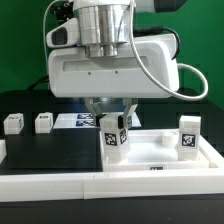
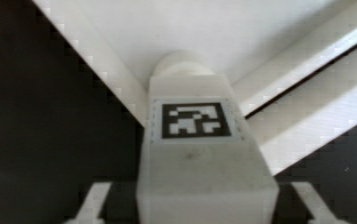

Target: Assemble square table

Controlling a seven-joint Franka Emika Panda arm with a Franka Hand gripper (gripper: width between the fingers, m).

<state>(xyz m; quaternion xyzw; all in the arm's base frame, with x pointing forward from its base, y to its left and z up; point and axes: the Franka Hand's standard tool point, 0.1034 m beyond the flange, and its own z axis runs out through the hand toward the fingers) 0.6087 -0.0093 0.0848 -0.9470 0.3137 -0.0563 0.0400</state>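
In the exterior view the gripper [image 1: 113,120] is closed on a white table leg [image 1: 113,142], holding it upright by its top. The leg is short and blocky, with a black-and-white square tag on its near face. Its lower end is over the exterior view's left part of the square tabletop [image 1: 155,152], a white slab with a raised rim. Whether the leg touches the slab is hard to tell. A second leg [image 1: 190,137] stands upright on the slab at the exterior view's right. Two loose legs [image 1: 13,124] [image 1: 43,122] sit well apart from it on the black table [image 1: 50,155] at the exterior view's left. The gripper's fingers and the held leg hide part of the marker board [image 1: 78,121] behind them. A long white border bar [image 1: 60,190] runs along the near edge.

In the wrist view the table leg [image 2: 196,150] fills the middle, clamped between the gripper's [image 2: 196,205] fingers [image 2: 100,205], which are cut off at the frame edge. Its tag shows only a blocky pattern, no letters. The tabletop [image 2: 246,30] beyond is blurred.
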